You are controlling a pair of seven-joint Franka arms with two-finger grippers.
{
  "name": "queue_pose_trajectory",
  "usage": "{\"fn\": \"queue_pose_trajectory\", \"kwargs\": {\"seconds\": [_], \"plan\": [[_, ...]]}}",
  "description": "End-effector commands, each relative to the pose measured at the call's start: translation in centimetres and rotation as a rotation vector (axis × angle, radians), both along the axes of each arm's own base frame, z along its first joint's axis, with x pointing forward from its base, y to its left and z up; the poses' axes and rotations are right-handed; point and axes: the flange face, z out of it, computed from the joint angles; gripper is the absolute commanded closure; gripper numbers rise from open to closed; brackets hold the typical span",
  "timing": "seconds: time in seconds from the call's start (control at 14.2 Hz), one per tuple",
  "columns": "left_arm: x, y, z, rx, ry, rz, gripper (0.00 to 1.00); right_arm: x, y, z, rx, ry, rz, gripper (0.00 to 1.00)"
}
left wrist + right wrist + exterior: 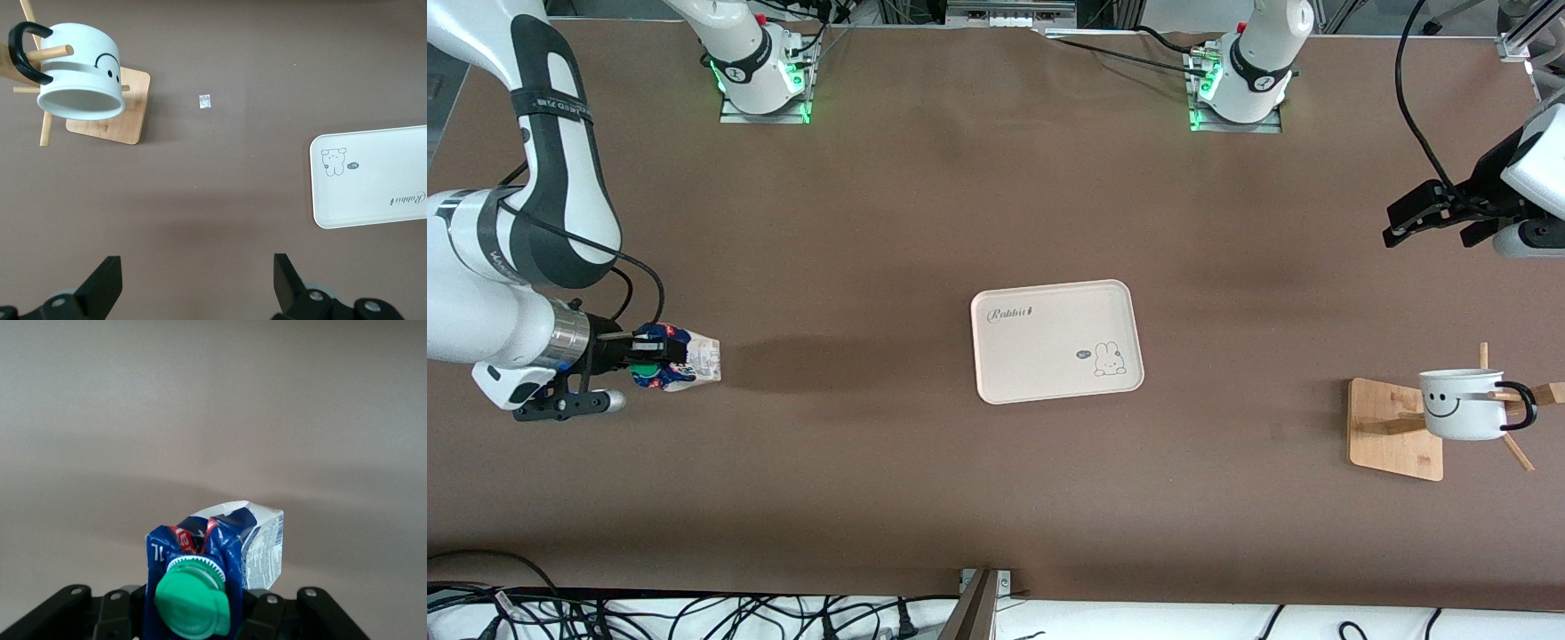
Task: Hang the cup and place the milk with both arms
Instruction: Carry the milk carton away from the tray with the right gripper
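The white smiley cup (1464,404) hangs by its black loop handle on a peg of the wooden rack (1396,429) at the left arm's end of the table; it also shows in the left wrist view (80,71). My left gripper (1423,213) is open and empty, up in the air, apart from the rack; its fingertips (107,283) stand wide apart. My right gripper (645,356) is shut on the dark blue milk carton (680,360) at the right arm's end of the table. The carton is held upright, green cap (192,603) toward the wrist camera.
A cream tray (1056,340) with a rabbit print lies at the middle of the table; it also shows in the left wrist view (373,177). A small pale scrap (205,101) lies on the brown table between rack and tray.
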Motion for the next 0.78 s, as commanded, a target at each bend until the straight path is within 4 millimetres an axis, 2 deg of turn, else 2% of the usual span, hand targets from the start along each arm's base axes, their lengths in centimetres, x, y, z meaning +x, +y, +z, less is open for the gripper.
{"fn": "queue_pose_trajectory", "kwargs": {"seconds": [0.0,0.21,0.42,0.71], "plan": [[0.3,0.1,0.8,0.01,-0.016,-0.004,0.0,-1.8,-0.8,-0.3,0.015,-0.049,0.016,0.82],[0.3,-0.1,0.9,0.008,-0.019,-0.007,0.0,-2.7,-0.7,-1.2,0.015,-0.09,0.014,0.82],[0.3,-0.2,0.9,0.008,-0.019,-0.009,0.0,-3.4,-0.1,-2.4,0.176,-0.071,-0.029,0.82],[0.3,-0.3,0.9,0.008,-0.019,-0.012,0.0,-3.4,-0.1,-2.7,0.207,-0.078,0.006,0.82]]}}
